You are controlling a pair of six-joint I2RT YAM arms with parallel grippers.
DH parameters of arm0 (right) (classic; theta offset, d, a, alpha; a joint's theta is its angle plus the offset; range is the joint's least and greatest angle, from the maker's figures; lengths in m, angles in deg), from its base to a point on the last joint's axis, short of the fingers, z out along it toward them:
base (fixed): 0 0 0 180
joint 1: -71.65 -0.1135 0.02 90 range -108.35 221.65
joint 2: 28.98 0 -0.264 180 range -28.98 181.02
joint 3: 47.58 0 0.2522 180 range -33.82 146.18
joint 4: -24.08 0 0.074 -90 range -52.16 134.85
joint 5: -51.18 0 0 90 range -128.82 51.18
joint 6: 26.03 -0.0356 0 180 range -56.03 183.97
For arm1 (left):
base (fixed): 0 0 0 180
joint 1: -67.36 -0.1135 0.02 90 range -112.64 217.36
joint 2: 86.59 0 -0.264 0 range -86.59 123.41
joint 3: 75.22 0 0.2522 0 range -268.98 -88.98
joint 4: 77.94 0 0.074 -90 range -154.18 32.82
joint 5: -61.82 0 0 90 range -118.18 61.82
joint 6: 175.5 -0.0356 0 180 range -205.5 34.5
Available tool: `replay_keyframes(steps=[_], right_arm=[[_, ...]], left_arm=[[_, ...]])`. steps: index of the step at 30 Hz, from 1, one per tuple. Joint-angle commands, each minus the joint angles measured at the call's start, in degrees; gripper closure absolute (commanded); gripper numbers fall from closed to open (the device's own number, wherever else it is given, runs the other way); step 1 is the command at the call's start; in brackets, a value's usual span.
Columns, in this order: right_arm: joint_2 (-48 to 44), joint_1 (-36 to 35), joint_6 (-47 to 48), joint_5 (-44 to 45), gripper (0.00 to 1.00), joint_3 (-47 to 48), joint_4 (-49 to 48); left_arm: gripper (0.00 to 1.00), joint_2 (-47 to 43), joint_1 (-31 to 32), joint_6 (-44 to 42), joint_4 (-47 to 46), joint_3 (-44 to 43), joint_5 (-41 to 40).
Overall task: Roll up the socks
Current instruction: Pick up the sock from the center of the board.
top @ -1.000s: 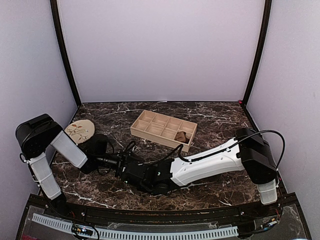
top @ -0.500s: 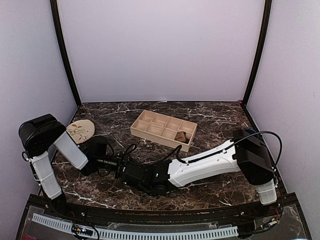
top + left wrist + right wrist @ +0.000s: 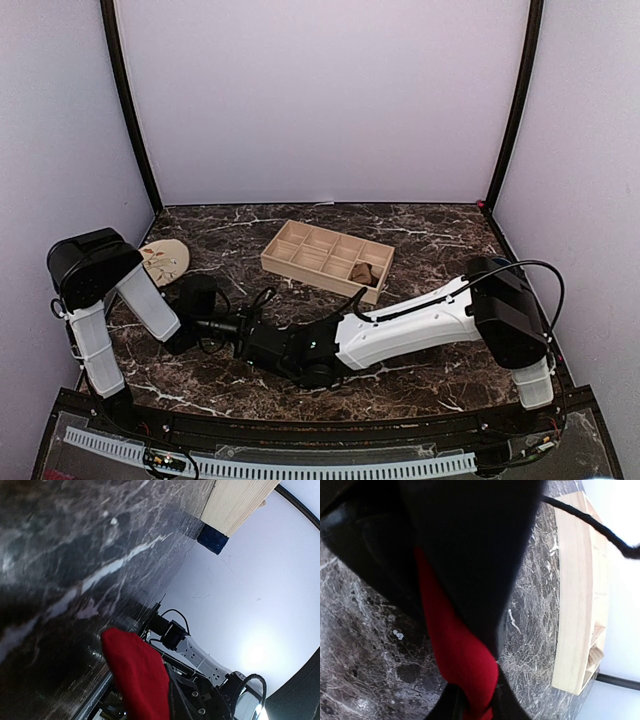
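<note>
The red sock [image 3: 136, 672] hangs just above the marble, stretched between my two grippers near the table's front left. In the right wrist view the red sock [image 3: 461, 656] runs from under the black left gripper body [image 3: 470, 545] down into my right gripper [image 3: 475, 701], whose fingers pinch it. My left gripper [image 3: 152, 697] is shut on the sock's other end, with one dark finger [image 3: 189, 702] beside the fabric. From above, the left gripper [image 3: 243, 325] and right gripper [image 3: 268, 345] meet and hide the red sock. The tan-brown sock [image 3: 361, 272] sits bundled in a tray compartment.
A wooden divided tray [image 3: 300, 250] stands mid-table behind the grippers; its side shows as the tray [image 3: 572, 605] in the right wrist view. A round beige patterned disc [image 3: 162, 262] lies at the left. Purple walls enclose the table.
My left gripper's jaws have closed onto the red sock, and the left arm has leaned slightly right. The right arm has edged a little to the left.
</note>
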Motion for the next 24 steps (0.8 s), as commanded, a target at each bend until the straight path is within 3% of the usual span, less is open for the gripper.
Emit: replay_keyframes(steps=[1, 10, 24], right_arm=[[-2.18, 1.18, -5.86, -4.03, 0.82, 0.03, -0.70], [-8.89, 3.48, -12.72, -11.60, 0.62, -5.36, -1.22], [-23.86, 4.73, -24.71, -15.12, 0.60, -17.23, -0.88]], left_arm=[[1.00, -0.49, 0.85, -3.30, -5.01, -0.84, 0.65], [1.00, -0.82, 0.85, -14.08, 1.25, -3.28, -0.37], [1.00, -2.80, 0.34, -25.00, 9.89, -9.31, -3.33]])
